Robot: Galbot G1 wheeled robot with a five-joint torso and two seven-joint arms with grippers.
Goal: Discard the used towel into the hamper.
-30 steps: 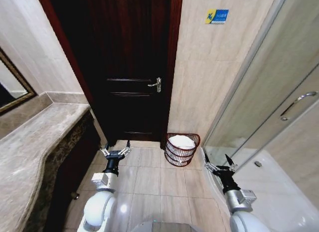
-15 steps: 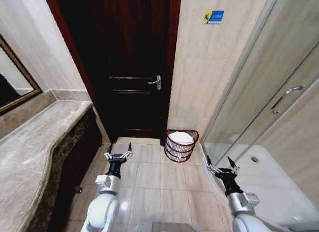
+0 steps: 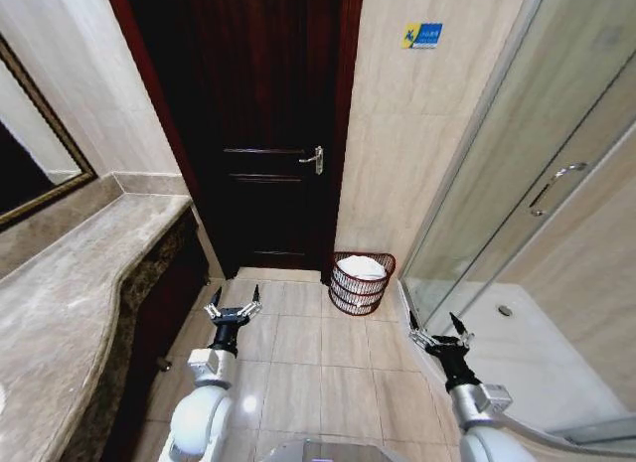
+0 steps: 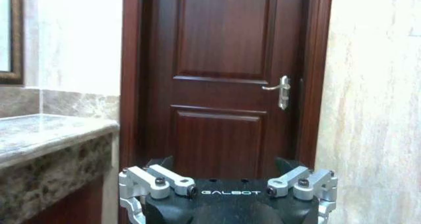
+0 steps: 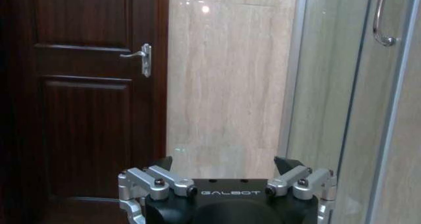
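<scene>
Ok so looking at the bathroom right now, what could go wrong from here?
1. The hamper with the white towel in it sits on the floor in the corner by the dark door; if that door swings inward it might hit it.
2. The right pincer, open, hangs near the glass shower panel; a turn could clip it.
3. The left pincer, open, is near the marble counter.
</scene>
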